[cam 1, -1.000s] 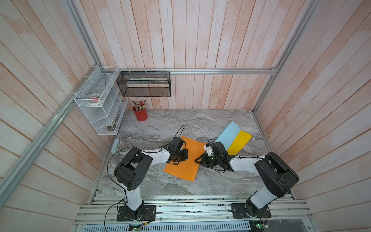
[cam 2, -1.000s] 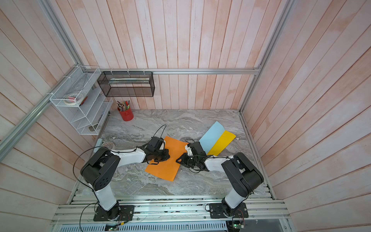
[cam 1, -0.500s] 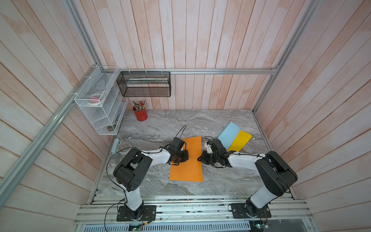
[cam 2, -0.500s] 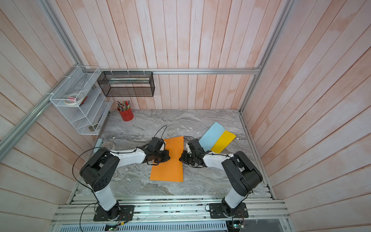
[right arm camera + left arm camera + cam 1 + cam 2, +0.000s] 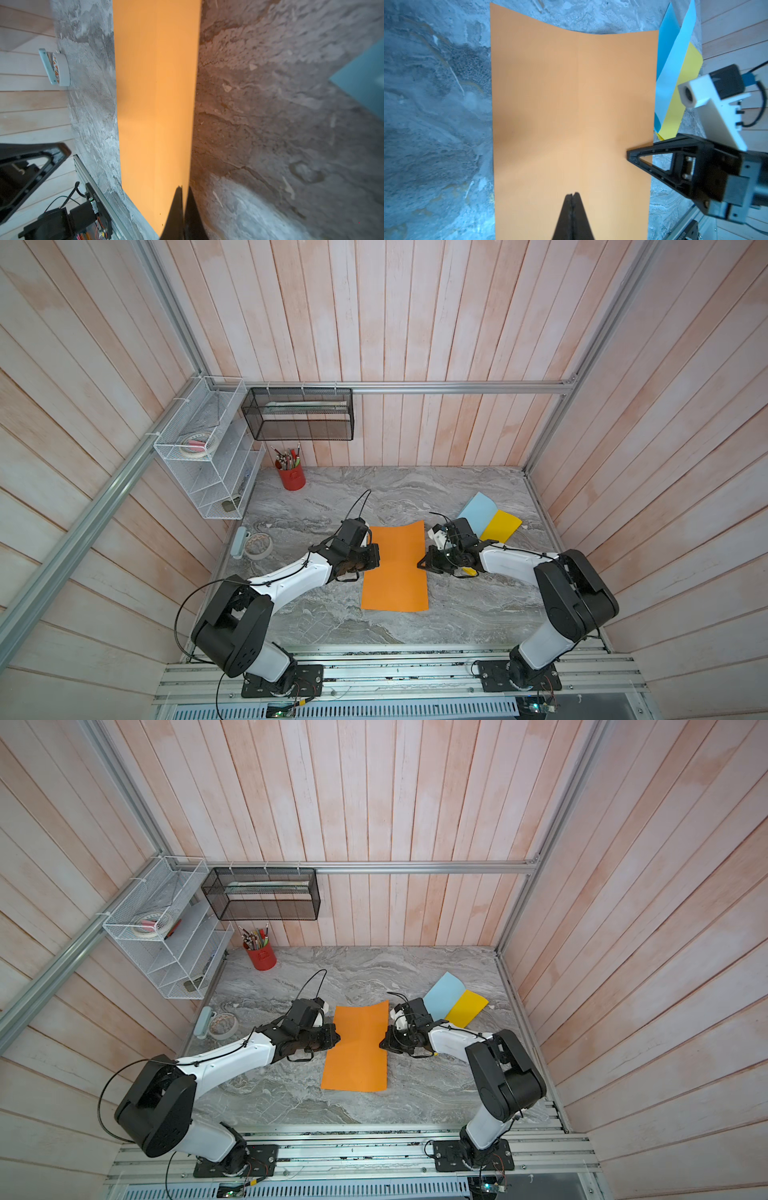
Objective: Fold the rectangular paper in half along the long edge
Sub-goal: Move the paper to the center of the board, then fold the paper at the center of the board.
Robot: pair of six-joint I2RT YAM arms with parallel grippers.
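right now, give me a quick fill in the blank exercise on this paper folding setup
1. The paper between the left gripper and the right gripper is ___ in colour.
2. Both grippers' jaws are ___.
3. The cup holding the pencils is ___.
4. The yellow sheet touches a second sheet that is light ___.
Missing words: orange; shut; red; blue.
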